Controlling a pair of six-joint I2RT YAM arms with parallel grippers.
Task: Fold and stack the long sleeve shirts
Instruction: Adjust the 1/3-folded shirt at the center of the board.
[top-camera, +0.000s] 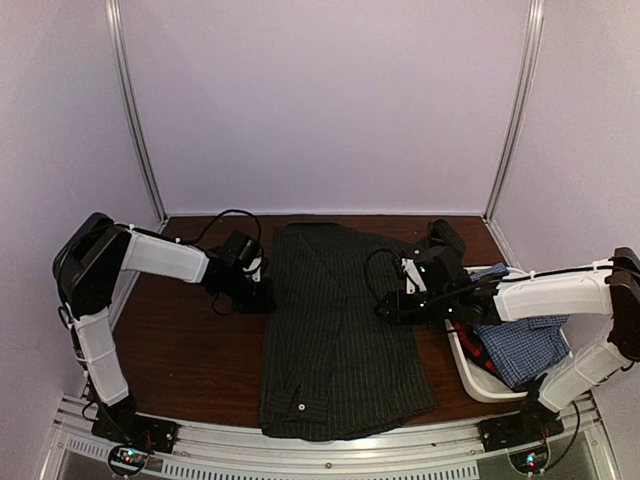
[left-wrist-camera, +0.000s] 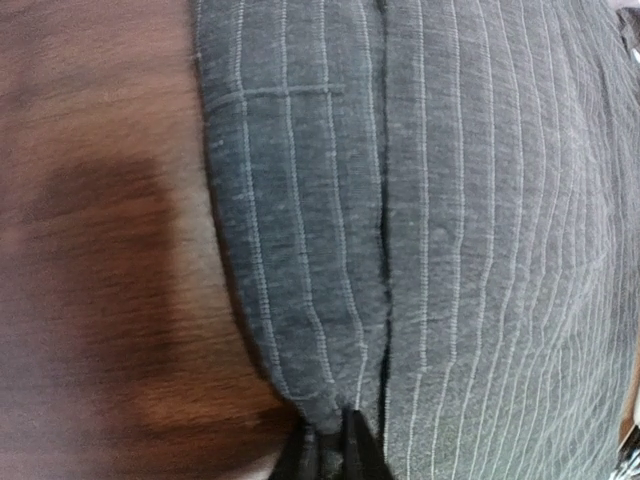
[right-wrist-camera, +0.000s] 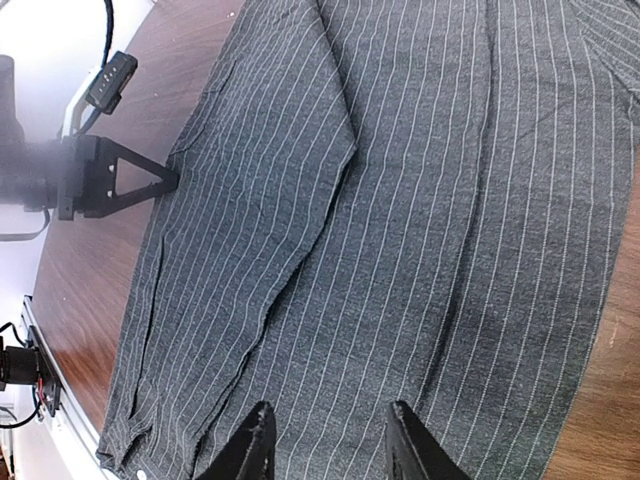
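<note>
black pinstriped shirt (top-camera: 335, 330): lies flat, lengthwise, in the middle of the table (top-camera: 190, 350) | left gripper (left-wrist-camera: 335, 452): pinched closed on the shirt's left edge | right gripper (right-wrist-camera: 332, 445): fingers apart above its right side, holding nothing | blue check shirt (top-camera: 525, 345): in the white tub (top-camera: 478, 385), far right

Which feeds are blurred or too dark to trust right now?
Left wrist: the wooden table is smeared with blur, the pinstriped shirt fairly crisp. Right wrist: stripes sharp, only the left arm at the frame edge hazy. Top external: dim and soft, the shirt's stripes barely readable.
</note>
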